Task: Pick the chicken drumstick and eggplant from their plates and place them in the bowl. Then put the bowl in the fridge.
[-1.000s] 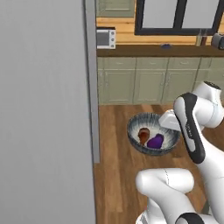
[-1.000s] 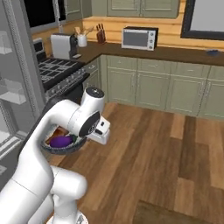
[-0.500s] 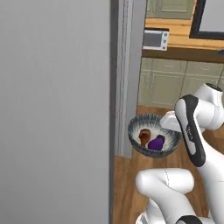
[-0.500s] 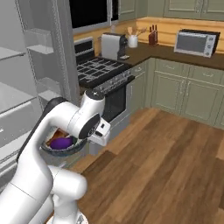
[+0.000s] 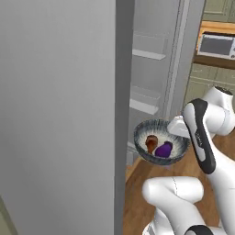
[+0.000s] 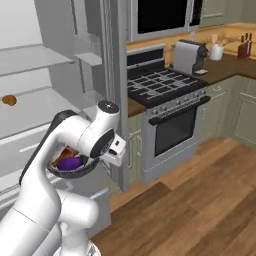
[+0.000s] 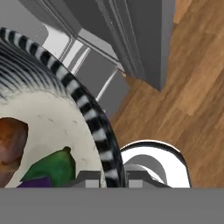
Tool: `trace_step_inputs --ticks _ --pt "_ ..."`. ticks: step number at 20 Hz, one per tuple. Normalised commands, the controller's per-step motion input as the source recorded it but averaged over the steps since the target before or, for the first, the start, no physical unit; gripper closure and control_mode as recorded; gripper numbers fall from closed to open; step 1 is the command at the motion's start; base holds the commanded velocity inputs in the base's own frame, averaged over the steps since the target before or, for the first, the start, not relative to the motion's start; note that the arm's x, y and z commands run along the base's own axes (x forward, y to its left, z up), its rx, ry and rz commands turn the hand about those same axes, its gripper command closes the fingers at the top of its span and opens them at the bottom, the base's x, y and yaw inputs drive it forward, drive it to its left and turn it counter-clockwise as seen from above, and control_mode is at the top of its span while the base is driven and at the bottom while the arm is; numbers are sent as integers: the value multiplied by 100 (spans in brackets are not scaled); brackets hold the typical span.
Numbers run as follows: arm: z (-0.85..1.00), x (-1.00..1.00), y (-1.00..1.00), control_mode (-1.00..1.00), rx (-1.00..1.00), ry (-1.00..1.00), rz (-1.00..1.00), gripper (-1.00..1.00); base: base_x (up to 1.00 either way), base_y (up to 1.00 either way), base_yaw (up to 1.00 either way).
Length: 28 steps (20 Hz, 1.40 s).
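We hold the bowl (image 5: 160, 147) by its rim, gripper (image 7: 109, 178) clamped, drumstick (image 5: 150, 143) and eggplant (image 5: 164, 149) inside. Risk: clipping the open fridge (image 6: 45, 105) door edge (very near) could tilt the bowl.

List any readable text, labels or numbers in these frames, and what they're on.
None readable.
Microwave: front shows no legible marks.
Coffee maker: no visible brand.
Stove: control strip too blurred to tell.
Bowl: striped pattern only, no lettering.
Fridge: plain grey door, no label.
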Motion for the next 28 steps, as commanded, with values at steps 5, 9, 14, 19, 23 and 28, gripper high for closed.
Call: trace_step_inputs --ticks 5,9,14,19,23,28 --pt "0 0 0 100 0 0 0 100 -4 8 55" --pt "0 0 0 100 0 0 0 100 8 0 58" --pt "0 0 0 100 0 0 0 100 8 0 59" --pt "0 0 0 100 0 0 0 100 7 -12 46" --pt "0 0 0 100 0 0 0 100 11 -29 31" --pt "0 0 0 100 0 0 0 100 6 -61 32"
